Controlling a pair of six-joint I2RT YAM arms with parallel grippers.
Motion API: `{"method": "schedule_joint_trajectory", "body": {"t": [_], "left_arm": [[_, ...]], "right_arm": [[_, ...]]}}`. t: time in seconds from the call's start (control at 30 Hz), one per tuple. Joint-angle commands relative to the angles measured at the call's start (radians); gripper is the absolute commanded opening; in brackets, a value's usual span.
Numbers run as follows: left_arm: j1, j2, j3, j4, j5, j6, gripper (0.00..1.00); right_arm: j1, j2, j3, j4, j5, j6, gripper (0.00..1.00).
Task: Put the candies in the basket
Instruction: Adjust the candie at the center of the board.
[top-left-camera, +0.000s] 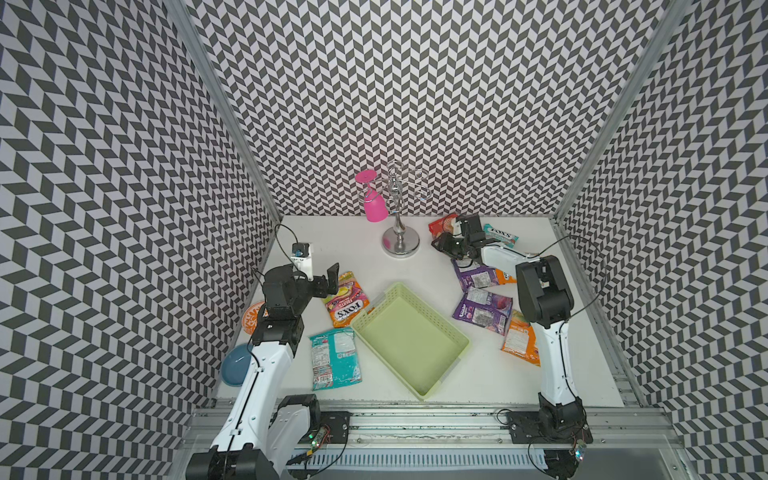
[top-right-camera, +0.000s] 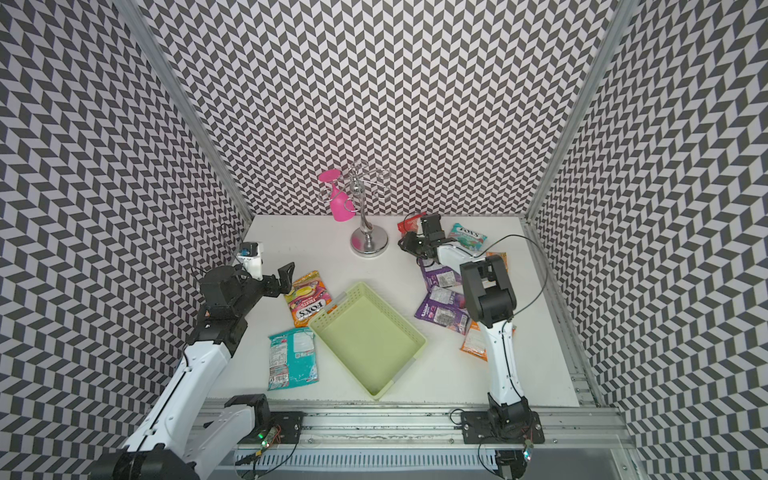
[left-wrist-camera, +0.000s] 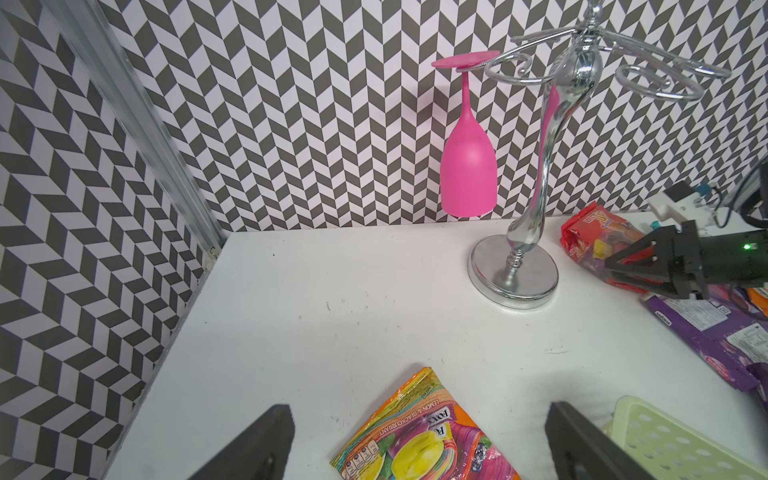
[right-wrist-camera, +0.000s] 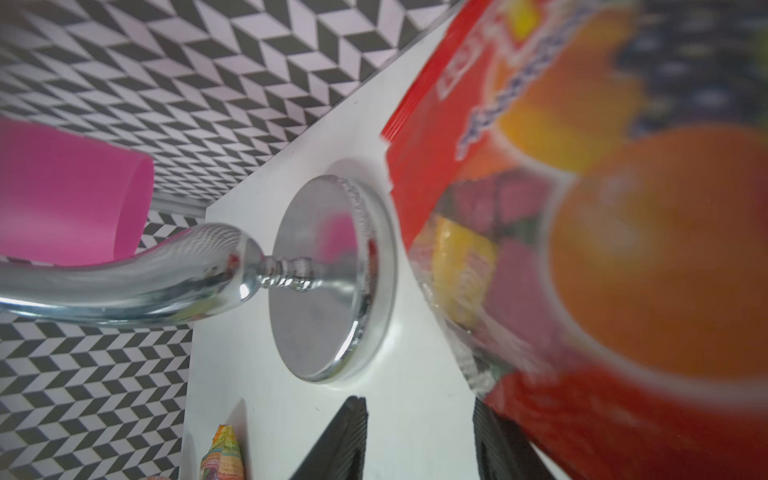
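- The basket (top-left-camera: 409, 345) sits mid-frame in both top views on the white counter (top-left-camera: 415, 266). Its long axis runs from upper left to lower right.
- Every candy bag in view lies on the counter outside it.
- An orange FOX'S bag (top-left-camera: 347, 300) lies just beside the basket's upper-left corner, long axis near vertical, lettering upside down.
- A teal bag (top-left-camera: 334, 359) lies lower left of the basket, long axis near vertical, label side up.
- Right of the basket lie two purple bags (top-left-camera: 476, 277) (top-left-camera: 484, 311) and two orange bags (top-left-camera: 517, 338).
- At upper right lie a red bag (top-left-camera: 441, 224) and a teal FOX'S bag (top-left-camera: 500, 237).
- The left fingers (left-wrist-camera: 266, 440) stand wide apart above the orange FOX'S bag's end, holding nothing.
- The right fingers (right-wrist-camera: 345, 436) stand partly apart with bare counter between them, near the chrome stand (top-left-camera: 401, 241). The blurred red bag is close against one finger; I cannot tell whether they touch.
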Motion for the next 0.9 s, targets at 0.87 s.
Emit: {"method": "schedule_joint_trajectory", "body": {"t": [0.87], "left_arm": [[0.016, -0.008, 0.027, -0.013, 0.004, 0.02, 0.99]], "right_arm": [[0.353, -0.707, -0.577, -0.231, 0.176, -0.422, 0.56]]}}
